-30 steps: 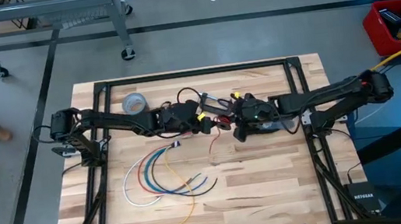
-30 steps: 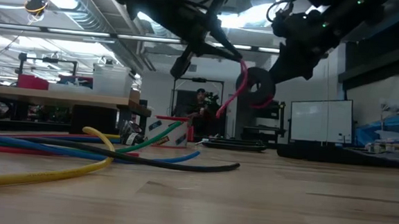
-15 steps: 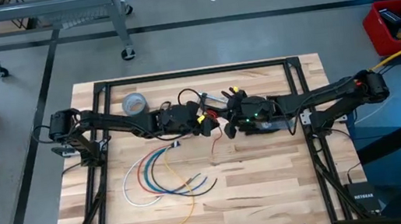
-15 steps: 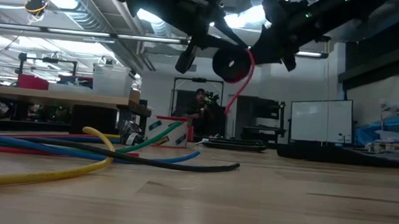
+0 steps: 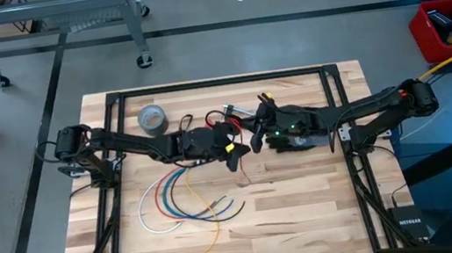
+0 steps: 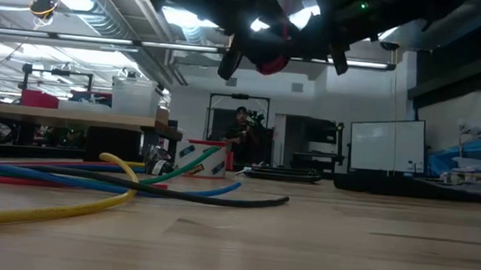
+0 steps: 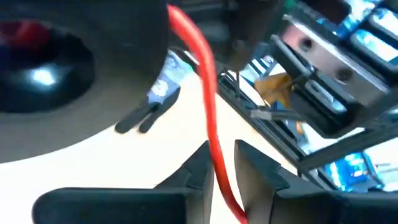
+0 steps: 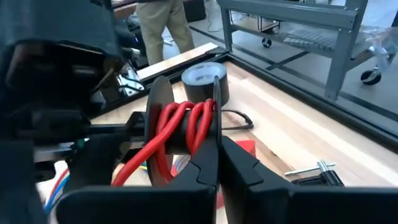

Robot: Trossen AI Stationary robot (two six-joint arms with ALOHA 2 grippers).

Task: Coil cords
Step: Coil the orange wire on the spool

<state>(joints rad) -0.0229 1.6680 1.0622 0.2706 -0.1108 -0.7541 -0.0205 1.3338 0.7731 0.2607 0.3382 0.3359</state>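
Two grippers met above the middle of the surface (image 5: 309, 212): the right gripper (image 8: 214, 163), shut on the black spool (image 8: 180, 127), could lose its red wire (image 7: 205, 93) loops, because the left gripper (image 7: 221, 163) held the wire only loosely between slightly parted fingers.

The near half of the surface (image 5: 300, 214) lies bare on its right side, giving open passage there. Toward the near left, the fanned bundle of coloured wires (image 5: 186, 205) sprawls across the boards and blocks a low sweep. Near the far left corner the grey tape roll (image 5: 151, 117) stands in the way. The middle is crowded: both arms meet there, the left claw (image 5: 232, 154) just beside the right claw (image 5: 256, 138), raised off the boards.
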